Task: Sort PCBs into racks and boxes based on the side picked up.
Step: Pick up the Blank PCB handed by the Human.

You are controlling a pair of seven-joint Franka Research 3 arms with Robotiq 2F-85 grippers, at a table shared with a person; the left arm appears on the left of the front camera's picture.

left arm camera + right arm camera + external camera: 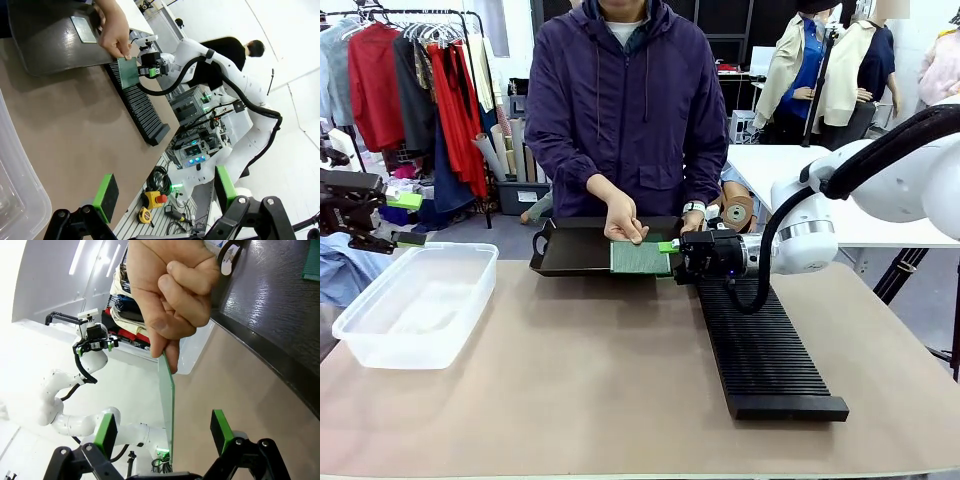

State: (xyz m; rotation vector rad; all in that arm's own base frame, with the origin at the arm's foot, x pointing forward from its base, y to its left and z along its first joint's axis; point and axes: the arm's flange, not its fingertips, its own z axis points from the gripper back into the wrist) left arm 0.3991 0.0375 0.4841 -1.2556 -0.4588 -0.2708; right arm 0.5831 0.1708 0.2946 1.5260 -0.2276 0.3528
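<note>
My right gripper (163, 432) is spread wide, a pad on either side of the PCB (640, 260). The person's hand (625, 218) pinches the PCB by its top at the dark tray's (570, 262) near rim, beside the rack's (760, 350) far end. My left gripper (165, 194) hangs spread near the box (380, 335) at the left.

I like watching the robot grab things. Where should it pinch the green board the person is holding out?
Pinch the PCB by its free edge, the one away from the person's hand. It is thin and flat, and stands edge-on between the open right gripper, so one pad can press each flat face. Coming from the rack side likely keeps clear of that hand.
</note>
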